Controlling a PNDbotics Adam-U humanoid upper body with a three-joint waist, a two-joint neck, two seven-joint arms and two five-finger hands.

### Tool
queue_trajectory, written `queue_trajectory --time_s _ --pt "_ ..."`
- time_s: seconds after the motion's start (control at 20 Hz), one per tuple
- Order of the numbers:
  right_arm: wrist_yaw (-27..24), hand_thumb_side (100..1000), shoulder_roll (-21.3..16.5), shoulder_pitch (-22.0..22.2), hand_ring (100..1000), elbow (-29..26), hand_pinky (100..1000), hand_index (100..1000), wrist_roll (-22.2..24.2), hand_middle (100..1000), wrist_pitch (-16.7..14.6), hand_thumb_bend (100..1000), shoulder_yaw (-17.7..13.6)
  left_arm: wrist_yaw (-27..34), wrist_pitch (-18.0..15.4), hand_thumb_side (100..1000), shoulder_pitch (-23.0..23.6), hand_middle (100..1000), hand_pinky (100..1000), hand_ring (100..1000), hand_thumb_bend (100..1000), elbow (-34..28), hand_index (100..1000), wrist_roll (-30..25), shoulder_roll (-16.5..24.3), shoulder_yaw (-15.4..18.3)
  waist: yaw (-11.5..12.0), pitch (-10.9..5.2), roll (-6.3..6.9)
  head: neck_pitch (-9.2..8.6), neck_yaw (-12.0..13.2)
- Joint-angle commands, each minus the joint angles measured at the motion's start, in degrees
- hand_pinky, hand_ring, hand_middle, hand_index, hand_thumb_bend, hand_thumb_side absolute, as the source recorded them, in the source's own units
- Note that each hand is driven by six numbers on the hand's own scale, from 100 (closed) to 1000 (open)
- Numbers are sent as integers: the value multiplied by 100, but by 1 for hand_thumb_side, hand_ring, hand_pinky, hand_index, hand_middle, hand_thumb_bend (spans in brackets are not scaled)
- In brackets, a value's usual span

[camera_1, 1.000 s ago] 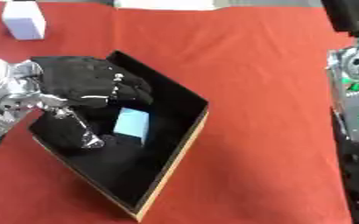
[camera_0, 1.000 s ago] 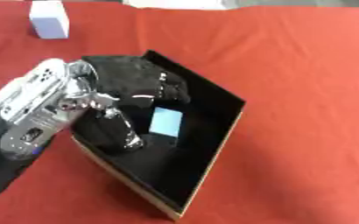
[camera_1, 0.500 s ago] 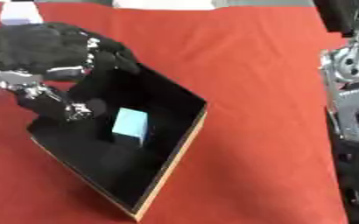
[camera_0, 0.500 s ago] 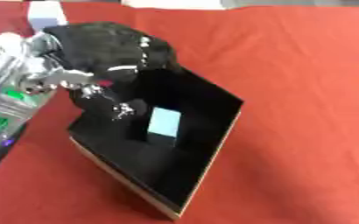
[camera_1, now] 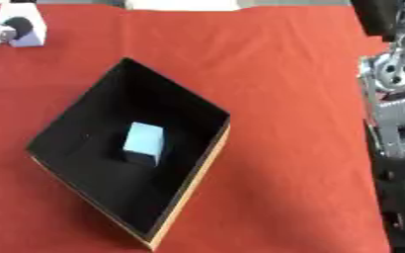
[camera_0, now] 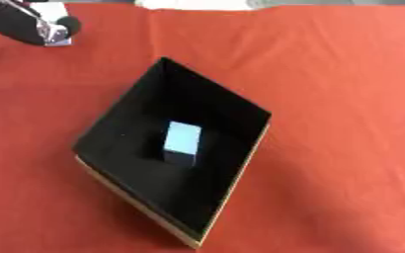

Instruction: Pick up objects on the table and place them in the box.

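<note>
At far left of the red-clothed desk [camera_0: 327, 64] — now drawing the left robot hand [camera_0: 24, 27] up and away, having just left the pale blue block [camera_0: 182, 141] lying inside the black cardboard box [camera_0: 111, 143]. Finger state — cannot tell. One object delivered, hand withdrawing.

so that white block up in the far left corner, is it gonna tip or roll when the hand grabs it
The white block looks boxy with flat faces, so it probably won't roll. It appears to sit flat on the red cloth, so it may slide rather than tip. The left hand is only passing above and in front of it; its fingers are unclear.
</note>
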Motion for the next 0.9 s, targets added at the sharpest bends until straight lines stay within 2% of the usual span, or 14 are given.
queue_trajectory --time_s 0.05,0.35,0.55,0.65,0.7,0.9 --pt "24 688 -181 -87 600 -94 771 798 -6 518 14 100 -26 -272 177 100 -285 940 813 915 416 369 939 -183 36 251 -10 -85 13 -11 50" --pt "-3 690 -230 -132 598 -94 771 799 14 516 39 100 -6 -817 381 100 -743 948 823 933 378 1254 946 -431 -274 610 -6 -7 0 -56 130" --pt "-22 692 -257 -176 597 -94 771 799 28 515 52 100 5 -1153 334 115 -1010 960 846 949 422 1807 959 -694 -453 854 -39 55 -12 -123 187" --pt "-32 693 -268 -201 597 -94 771 799 37 514 54 100 14 -1325 285 168 -1151 961 859 954 434 2088 965 -790 -541 1017 -56 85 -9 -156 235" --pt "-36 693 -273 -212 596 -94 771 799 42 513 53 100 18 -1407 263 213 -1216 953 861 953 429 2227 965 -803 -576 1100 -63 100 -6 -180 257" --pt "-52 694 -302 -248 595 -94 772 799 52 512 53 100 24 -1744 221 217 -1424 961 899 987 502 2780 967 -592 -606 1399 -93 160 14 -285 298"
